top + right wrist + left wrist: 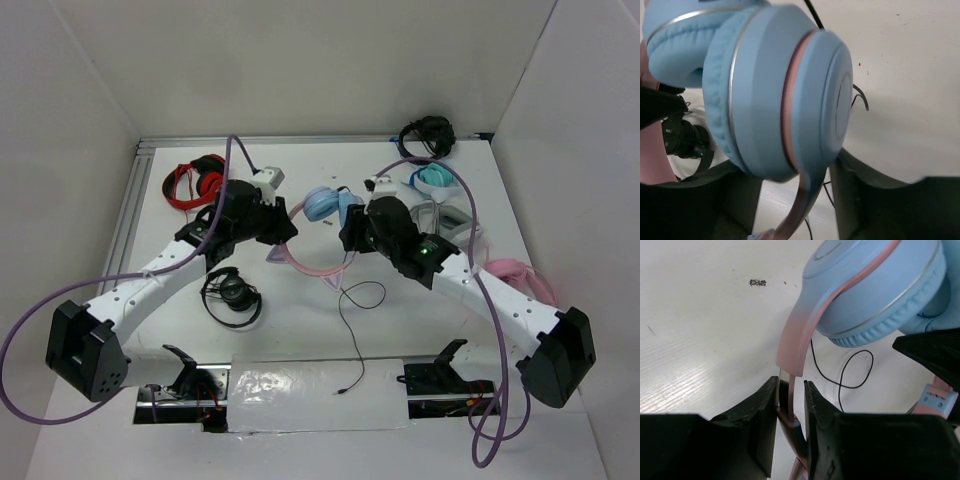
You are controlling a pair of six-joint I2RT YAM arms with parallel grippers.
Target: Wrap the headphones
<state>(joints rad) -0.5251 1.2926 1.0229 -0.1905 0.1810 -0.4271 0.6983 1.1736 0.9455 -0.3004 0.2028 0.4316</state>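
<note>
The headphones (pixel 322 204), with light blue ear cups and a thin pink headband (pixel 303 266), are held up over the table's middle between both arms. Their black cable (pixel 352 340) trails toward the near edge. My left gripper (pixel 283 233) is shut on the headband's thin slider, seen between its fingers in the left wrist view (pixel 791 392), just below a blue ear cup (pixel 880 290). My right gripper (pixel 350 234) is open in the right wrist view (pixel 797 200). The other ear cup (pixel 775 95) sits just ahead of its wide jaws, and the pink band arm (pixel 800 205) passes between them untouched.
Red-and-black headphones (pixel 195 183) lie back left and black ones (pixel 232 296) near the left arm. Another black pair (pixel 425 135) and a teal pair (pixel 437 180) lie back right. All-pink headphones (pixel 520 275) lie by the right arm. A plastic-covered sheet (pixel 300 395) lies at the front.
</note>
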